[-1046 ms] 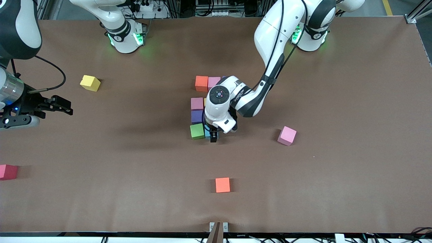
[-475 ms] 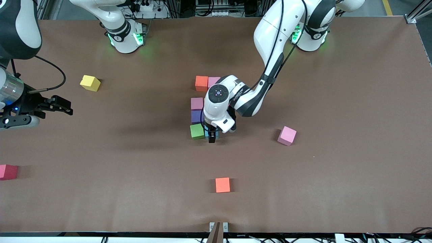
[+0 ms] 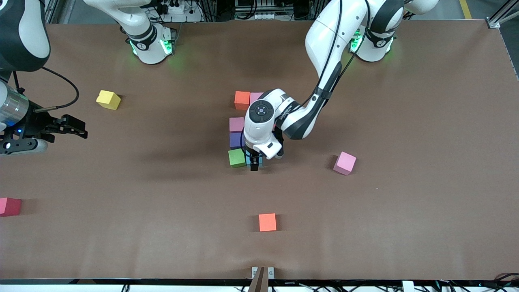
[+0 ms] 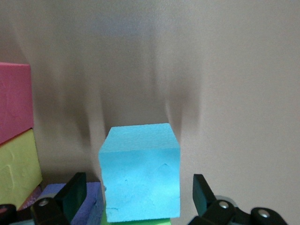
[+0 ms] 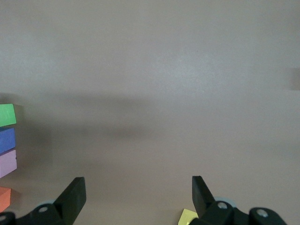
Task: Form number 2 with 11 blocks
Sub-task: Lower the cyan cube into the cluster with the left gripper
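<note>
Left gripper (image 3: 254, 165) is low over the light blue block (image 4: 140, 171), fingers spread wide to either side of it with gaps showing, not clamped. That block sits on the table just beside the green block (image 3: 236, 157), at the camera-near end of the partly built number 2 (image 3: 239, 129). Farther from the camera than the green block lie a purple block (image 3: 235, 140), a pink one (image 3: 236, 124), then an orange one (image 3: 242, 99); the left arm probably hides others. Loose pieces lie well apart from the green block: a pink block (image 3: 345, 163) toward the left arm's end, an orange block (image 3: 267, 222) nearer the camera, a yellow block (image 3: 108, 99) and a red block (image 3: 9, 206) toward the right arm's end. Right gripper (image 5: 136, 199) waits there above bare table, fingers apart, empty.
</note>
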`<move>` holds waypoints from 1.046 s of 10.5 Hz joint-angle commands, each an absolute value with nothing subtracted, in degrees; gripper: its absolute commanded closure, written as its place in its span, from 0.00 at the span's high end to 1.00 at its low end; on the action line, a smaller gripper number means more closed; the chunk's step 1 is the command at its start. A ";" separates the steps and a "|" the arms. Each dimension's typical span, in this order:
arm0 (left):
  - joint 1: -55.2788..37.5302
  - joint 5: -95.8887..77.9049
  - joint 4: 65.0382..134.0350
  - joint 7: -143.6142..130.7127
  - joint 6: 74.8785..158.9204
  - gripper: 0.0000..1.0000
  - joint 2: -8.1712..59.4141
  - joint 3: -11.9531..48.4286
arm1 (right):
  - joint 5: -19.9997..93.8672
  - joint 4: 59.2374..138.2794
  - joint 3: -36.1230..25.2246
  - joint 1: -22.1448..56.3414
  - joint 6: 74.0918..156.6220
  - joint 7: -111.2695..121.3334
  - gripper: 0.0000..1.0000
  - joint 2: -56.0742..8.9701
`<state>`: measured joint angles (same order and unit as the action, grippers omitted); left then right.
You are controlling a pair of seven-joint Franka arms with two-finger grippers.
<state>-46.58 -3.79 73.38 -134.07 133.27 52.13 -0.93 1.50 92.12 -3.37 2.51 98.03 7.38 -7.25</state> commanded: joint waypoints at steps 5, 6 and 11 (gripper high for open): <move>-46.50 -3.43 73.56 -131.31 129.64 1.00 50.36 -0.97 | 2.11 91.67 -3.08 1.85 97.65 8.00 1.00 -7.38; -46.49 -3.43 73.56 -131.31 129.38 1.00 50.01 -0.97 | 2.11 91.67 -3.08 1.85 97.65 8.00 1.00 -7.38; -46.14 -3.16 73.74 -131.13 126.14 1.00 48.00 -1.14 | 2.11 91.67 -3.08 1.85 97.65 8.00 1.00 -7.38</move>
<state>-46.25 -3.77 73.30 -132.01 128.67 49.66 -0.99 1.50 92.12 -3.40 2.50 98.03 7.38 -7.26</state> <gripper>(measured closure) 0.000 0.000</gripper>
